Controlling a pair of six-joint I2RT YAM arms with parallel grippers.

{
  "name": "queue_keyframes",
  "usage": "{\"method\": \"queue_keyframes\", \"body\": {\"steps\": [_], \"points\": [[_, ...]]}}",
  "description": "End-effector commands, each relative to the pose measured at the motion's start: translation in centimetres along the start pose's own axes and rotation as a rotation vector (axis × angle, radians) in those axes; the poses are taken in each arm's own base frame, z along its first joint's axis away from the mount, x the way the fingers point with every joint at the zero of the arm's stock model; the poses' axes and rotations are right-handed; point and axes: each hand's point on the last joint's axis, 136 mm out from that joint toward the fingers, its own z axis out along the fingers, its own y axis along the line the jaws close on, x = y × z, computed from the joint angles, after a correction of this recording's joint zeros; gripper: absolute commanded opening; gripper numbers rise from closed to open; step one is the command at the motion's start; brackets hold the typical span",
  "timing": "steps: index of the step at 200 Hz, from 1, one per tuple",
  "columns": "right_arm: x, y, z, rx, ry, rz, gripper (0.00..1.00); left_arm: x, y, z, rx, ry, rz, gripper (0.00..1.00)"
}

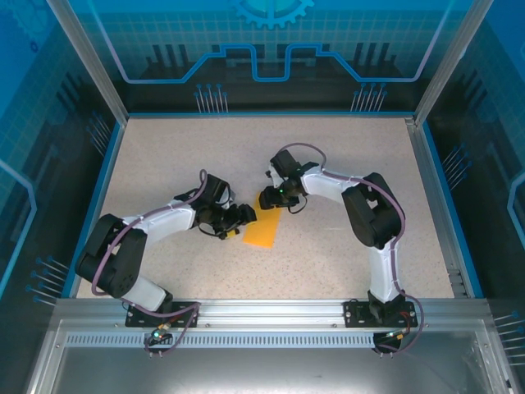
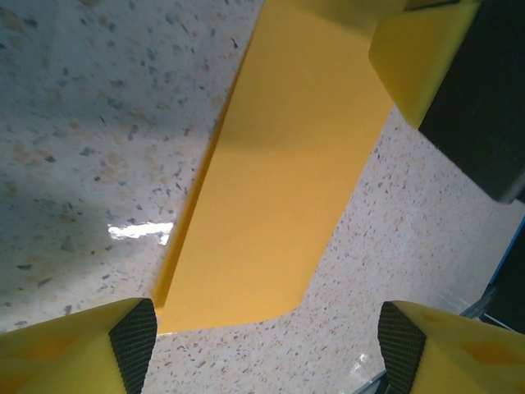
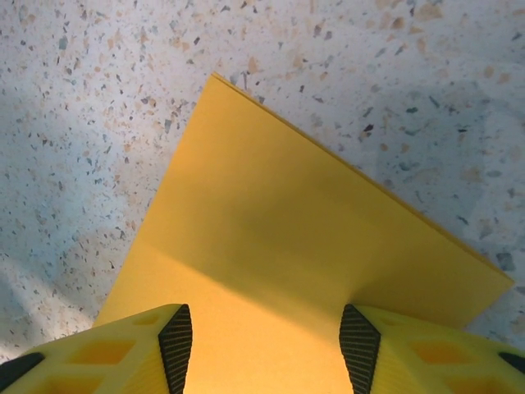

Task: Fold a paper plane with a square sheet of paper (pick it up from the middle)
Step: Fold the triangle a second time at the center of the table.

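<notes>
Right hand (image 3: 267,328) sits with fingers partly open, gripping nothing, over the far end of the folded orange-yellow sheet of paper (image 3: 303,230), left hand (image 2: 267,336) spread open by its left edge, the paper lying flat on the speckled bench (image 1: 205,148) between them.

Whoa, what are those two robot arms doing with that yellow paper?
They are working on a paper plane. The orange-yellow sheet of paper lies flat on the speckled table between the two arms. It looks folded over once, with a doubled edge along one side. The left gripper is open at the paper's left side, and the right gripper is open over its far end. Neither one is holding the paper right now.
</notes>
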Motion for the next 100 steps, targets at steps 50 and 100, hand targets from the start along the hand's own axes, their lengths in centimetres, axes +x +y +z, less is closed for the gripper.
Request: {"method": "queue_keyframes", "body": {"steps": [50,100], "points": [[2.0,-2.4,1.2,0.016,0.067,0.107,0.53,2.5,1.0,1.8,-0.059,0.114,-0.003,0.75],[2.1,-2.7,1.4,0.016,0.071,0.118,0.52,2.6,-0.1,1.7,-0.021,0.127,0.020,0.75]]}}
